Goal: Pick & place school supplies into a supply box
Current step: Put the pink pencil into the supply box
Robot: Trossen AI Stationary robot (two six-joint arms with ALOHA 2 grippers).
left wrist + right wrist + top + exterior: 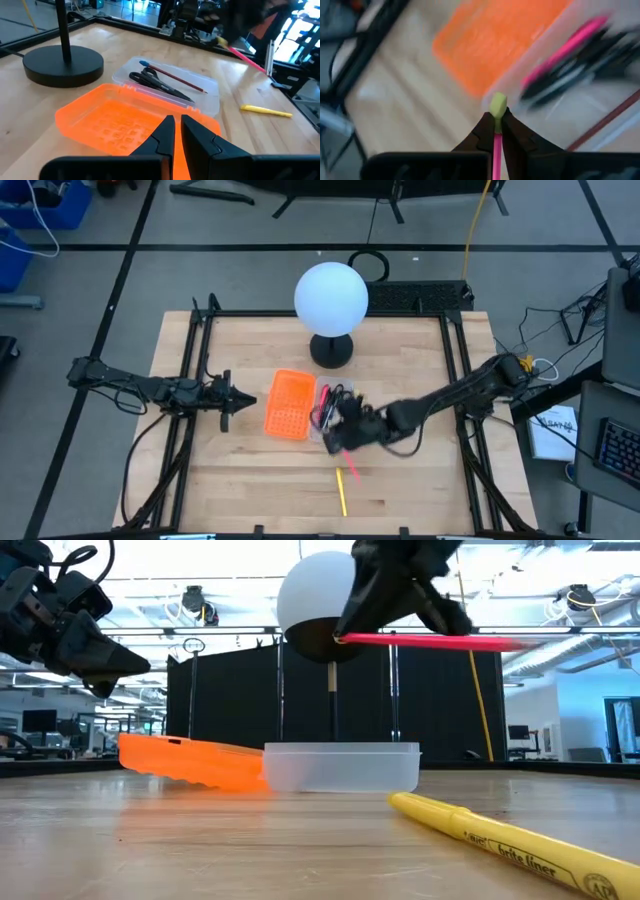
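Note:
The supply box (328, 420), a shallow clear tray, lies mid-table beside an orange perforated panel (288, 405). In the box lie black scissors (160, 85) and a brown pencil (175, 79); the right wrist view also shows a pink pen (565, 47) there. A yellow pen (342, 492) lies on the table near the front edge. My right gripper (345, 432) hangs above the box's near end, shut on a pink pencil (440, 640). My left gripper (235, 395) waits shut to the left of the orange panel, above the table. My right gripper pinches the pink pencil between its two fingers, close to its yellow-green tipped end (498, 106), which pokes out just past the fingertips. The fingers slant down from the table's right side. The pencil is lifted clear, lying about level above the box (340, 768).
A lamp with a white globe (331, 298) and a round black base (331, 350) stands behind the box. Black frame rails (200, 360) run along the table's left and right sides. Bare wood shows at the front left.

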